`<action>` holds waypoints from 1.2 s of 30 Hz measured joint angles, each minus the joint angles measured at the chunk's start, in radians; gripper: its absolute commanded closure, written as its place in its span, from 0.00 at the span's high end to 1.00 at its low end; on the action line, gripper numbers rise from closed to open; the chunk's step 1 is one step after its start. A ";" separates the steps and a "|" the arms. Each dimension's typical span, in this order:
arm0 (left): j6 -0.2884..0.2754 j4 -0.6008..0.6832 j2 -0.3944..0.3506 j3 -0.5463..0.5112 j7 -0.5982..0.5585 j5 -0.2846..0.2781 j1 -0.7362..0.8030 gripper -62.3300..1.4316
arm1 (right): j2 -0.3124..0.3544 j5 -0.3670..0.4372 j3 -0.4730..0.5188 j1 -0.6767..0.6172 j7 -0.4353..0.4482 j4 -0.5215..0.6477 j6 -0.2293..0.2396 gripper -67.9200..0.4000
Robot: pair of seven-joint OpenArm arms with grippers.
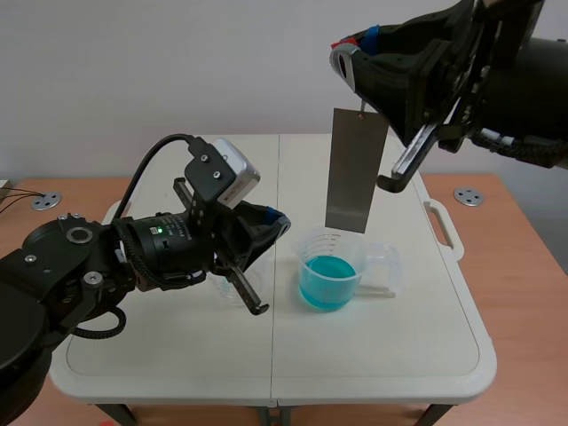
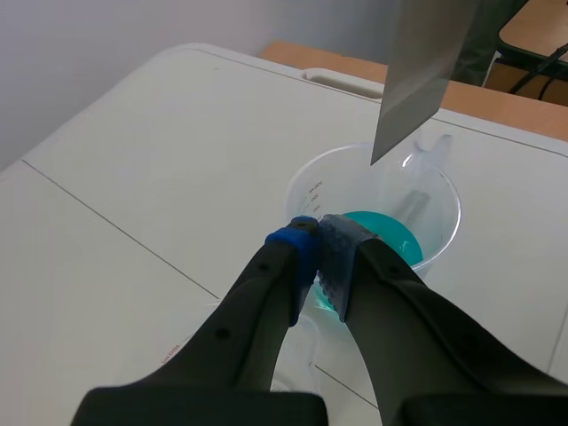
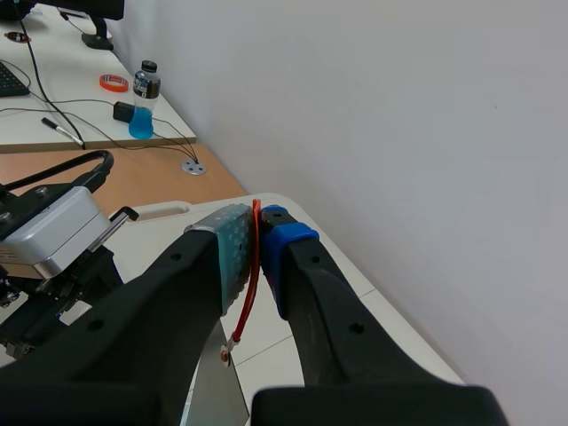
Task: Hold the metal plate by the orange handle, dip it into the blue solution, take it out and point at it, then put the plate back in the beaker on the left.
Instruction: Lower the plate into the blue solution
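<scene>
Nearest my camera, the left gripper (image 1: 272, 222) sits well above the white table (image 1: 177, 355), its two fingers clenched together on nothing, blue pad against grey pad. In its wrist view the left gripper's tips (image 2: 316, 236) point at the beaker just ahead.

Partly hidden beneath that gripper is an empty clear beaker (image 1: 247, 284). It carries small red print that I cannot read.

Just beside it, nearer the table's middle, stands the clear measuring beaker (image 1: 383, 257) with a handle, holding the blue solution (image 1: 327, 280). Graduation marks run down its wall, too small to read.

Above that beaker hangs the metal plate (image 1: 357, 169), a long grey strip. Its long axis is nearly vertical, short edges top and bottom, the lower end pointing down at the blue solution. From the left wrist the lower corner of the metal plate (image 2: 415, 80) is above the rim and out of the liquid.

At the plate's top edge, a thin orange handle (image 3: 252, 275) of wire hooks through a small hole. The right gripper (image 1: 348, 55), raised high, is closed on this wire, pinching it between its dotted pads.

Farther off, past the right gripper (image 3: 258, 238), a desk by the wall holds a bottle of blue liquid (image 3: 142, 106), an orange ring (image 3: 113, 82) and cables. The bottle's label is unreadable.
</scene>
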 measured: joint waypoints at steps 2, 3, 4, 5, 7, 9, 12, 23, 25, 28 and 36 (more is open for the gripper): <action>0.000 0.000 0.000 0.009 0.000 0.000 -0.006 0.05 | 0.000 0.000 0.000 0.000 0.000 0.000 0.000 0.02; -0.002 0.000 0.000 0.014 0.000 0.000 -0.009 0.05 | 0.000 0.000 0.000 0.000 0.000 0.000 0.000 0.02; -0.003 0.000 0.000 0.021 0.000 0.000 -0.012 0.05 | 0.000 0.000 0.000 0.000 0.000 0.000 0.000 0.02; -0.003 0.000 0.000 0.027 0.000 0.000 -0.014 0.05 | 0.000 0.000 0.000 0.000 0.000 0.000 0.000 0.02; -0.003 0.000 0.000 0.041 0.000 0.000 -0.014 0.05 | 0.000 0.000 0.000 0.000 0.000 0.000 0.000 0.02; -0.003 0.000 0.000 0.054 0.000 0.000 -0.013 0.05 | 0.000 0.000 0.000 0.000 0.000 0.000 0.000 0.02; -0.003 0.000 0.003 0.060 0.000 0.000 -0.013 0.05 | 0.000 0.000 0.000 0.000 0.000 0.000 0.000 0.02; 0.033 0.000 0.005 0.046 -0.026 0.000 -0.007 0.05 | 0.000 0.000 0.000 0.000 0.000 0.000 0.000 0.02; 0.039 0.000 -0.002 0.016 -0.080 -0.002 0.006 0.05 | 0.000 0.000 0.000 0.000 0.000 0.000 0.000 0.02; 0.039 0.014 -0.053 -0.053 -0.122 -0.003 0.055 0.05 | 0.000 0.000 0.000 0.000 0.000 0.000 0.000 0.02; 0.059 0.161 -0.283 -0.284 -0.356 -0.015 0.401 0.05 | 0.000 0.000 0.000 0.000 0.000 0.000 0.000 0.02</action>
